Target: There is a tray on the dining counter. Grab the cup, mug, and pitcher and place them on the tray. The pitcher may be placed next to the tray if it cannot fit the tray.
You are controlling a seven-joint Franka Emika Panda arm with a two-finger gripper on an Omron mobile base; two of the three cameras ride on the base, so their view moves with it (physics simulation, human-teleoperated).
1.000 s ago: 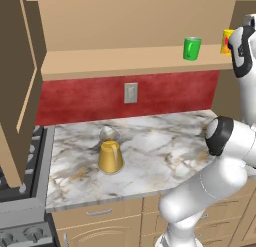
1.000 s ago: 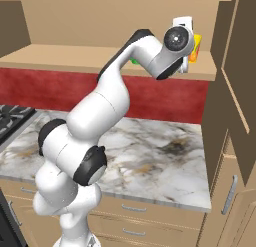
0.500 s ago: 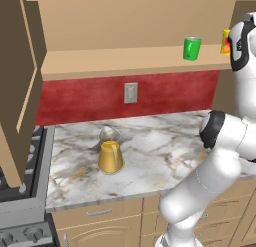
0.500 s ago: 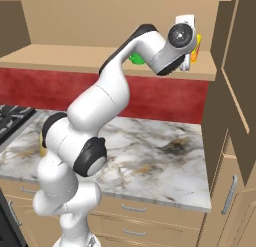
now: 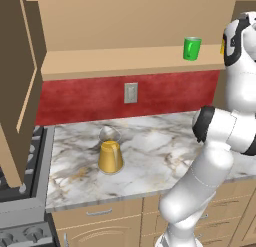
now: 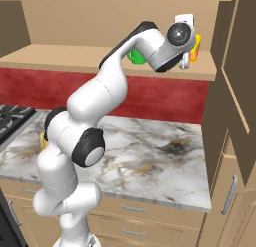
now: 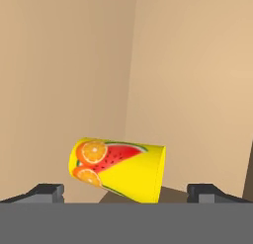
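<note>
While our gripper sits spread wide and holding nothing, we see the cup between its tips, low centre of the hand view; mug on the shelf, upper right.

Veined glossy marble top, matt tan wood shelf, clear amber glass pitcher, smooth green mug.

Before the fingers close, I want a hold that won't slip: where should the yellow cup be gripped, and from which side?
Grip the cup across its plain round body, about halfway along, coming straight on as the hand view faces it. It has no handle, and its walls taper from the wide rim to a narrower base, so a mid-body pinch seems safest. The gripper is open, one finger on either side.
</note>
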